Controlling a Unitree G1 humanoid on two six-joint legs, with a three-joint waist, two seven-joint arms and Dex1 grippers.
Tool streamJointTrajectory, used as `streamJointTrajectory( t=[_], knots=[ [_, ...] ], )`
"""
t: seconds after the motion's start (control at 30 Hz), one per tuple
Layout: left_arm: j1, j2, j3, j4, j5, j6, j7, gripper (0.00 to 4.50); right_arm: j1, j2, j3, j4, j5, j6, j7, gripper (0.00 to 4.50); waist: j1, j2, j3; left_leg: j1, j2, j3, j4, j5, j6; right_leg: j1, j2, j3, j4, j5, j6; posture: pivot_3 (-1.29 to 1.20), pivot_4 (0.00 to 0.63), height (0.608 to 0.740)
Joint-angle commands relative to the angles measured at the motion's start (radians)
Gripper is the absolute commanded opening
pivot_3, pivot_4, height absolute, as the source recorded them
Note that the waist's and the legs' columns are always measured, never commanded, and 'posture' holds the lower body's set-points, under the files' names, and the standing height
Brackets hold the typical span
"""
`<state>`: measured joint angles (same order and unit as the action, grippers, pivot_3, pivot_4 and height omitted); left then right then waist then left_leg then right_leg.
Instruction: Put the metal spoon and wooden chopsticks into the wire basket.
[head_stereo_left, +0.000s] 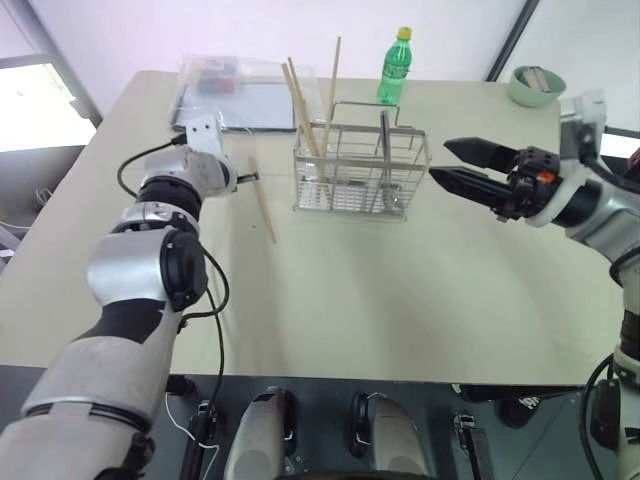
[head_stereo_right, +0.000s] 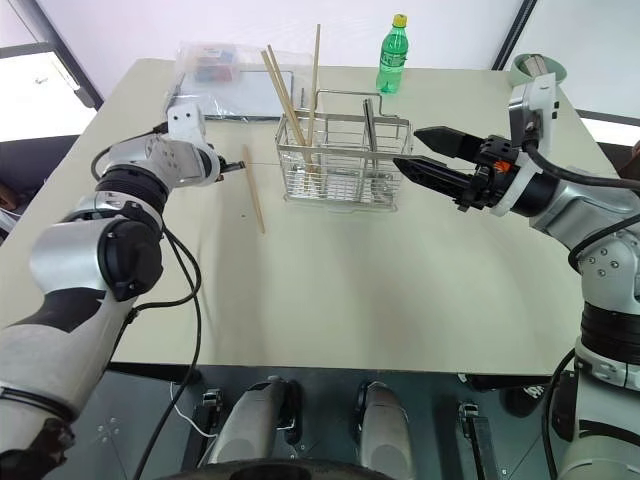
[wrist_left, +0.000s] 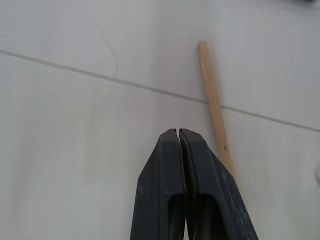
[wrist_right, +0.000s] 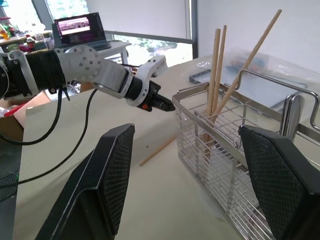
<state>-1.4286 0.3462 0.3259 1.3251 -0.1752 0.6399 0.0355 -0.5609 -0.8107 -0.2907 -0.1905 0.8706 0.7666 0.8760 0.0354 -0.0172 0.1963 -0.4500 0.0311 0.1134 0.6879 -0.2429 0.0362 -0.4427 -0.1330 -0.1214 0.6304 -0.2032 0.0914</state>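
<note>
Chopstick lies loose on the bench; left hand, pinched shut and empty, should open, straddle it, then close. Right hand gapes wide.

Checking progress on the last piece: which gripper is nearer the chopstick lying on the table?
Left. The left gripper, shut and empty, hovers just beside the loose chopstick. The right gripper hangs open on the right side of the wire basket.
</note>
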Motion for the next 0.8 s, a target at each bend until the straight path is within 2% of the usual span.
streamJointTrajectory(
  t=[0.03,0.07,0.17,0.33,0.57,0.8],
  knots=[
    [-0.048,0.003,-0.022,-0.028,0.021,-0.002,-0.005,0.06,-0.045,-0.008,-0.02,0.013,-0.003,-0.022,0.005,3.41,0.0,0.0,0.0,0.0,0.0,0.0,0.0,0.0,0.0,0.0,0.0,0.0,0.0,0.0,0.0,0.0,0.15,0.707],
    [-0.059,0.002,-0.023,-0.03,0.023,0.005,-0.006,0.06,-0.051,-0.008,-0.02,0.018,-0.003,-0.02,0.004,3.41,0.0,0.0,0.0,0.0,0.0,0.0,0.0,0.0,0.0,0.0,0.0,0.0,0.0,0.0,0.0,0.0,0.15,0.707],
    [-0.082,-0.004,-0.026,-0.033,0.024,0.012,-0.009,0.92,-0.06,-0.011,-0.02,0.028,-0.001,-0.012,0.008,3.41,0.001,0.0,0.0,0.0,0.0,0.0,0.0,0.0,0.0,0.0,0.0,0.0,0.0,0.0,0.0,0.0,0.15,0.707],
    [-0.068,-0.04,0.006,-0.015,-0.001,-0.015,0.027,3.4,-0.087,-0.022,-0.013,0.049,-0.003,-0.001,0.019,3.41,0.0,0.0,0.0,0.0,0.0,0.0,0.0,0.0,-0.001,0.0,0.0,0.0,0.0,0.0,0.0,0.0,0.15,0.707],
    [0.013,-0.09,0.066,0.007,-0.021,-0.063,0.125,3.4,-0.075,-0.016,-0.032,0.022,0.014,0.024,-0.004,3.41,-0.009,0.0,0.0,0.0,0.0,0.0,0.0,0.001,-0.001,0.0,0.0,0.0,0.0,0.0,0.0,0.0,0.15,0.707],
    [0.05,-0.109,0.081,0.017,-0.015,-0.082,0.145,3.4,-0.02,-0.027,-0.074,-0.034,0.037,0.05,-0.035,3.41,-0.011,0.0,0.0,0.0,0.0,0.0,0.0,0.0,-0.001,0.0,0.0,0.0,0.0,0.0,0.0,0.0,0.15,0.707]
  ],
)
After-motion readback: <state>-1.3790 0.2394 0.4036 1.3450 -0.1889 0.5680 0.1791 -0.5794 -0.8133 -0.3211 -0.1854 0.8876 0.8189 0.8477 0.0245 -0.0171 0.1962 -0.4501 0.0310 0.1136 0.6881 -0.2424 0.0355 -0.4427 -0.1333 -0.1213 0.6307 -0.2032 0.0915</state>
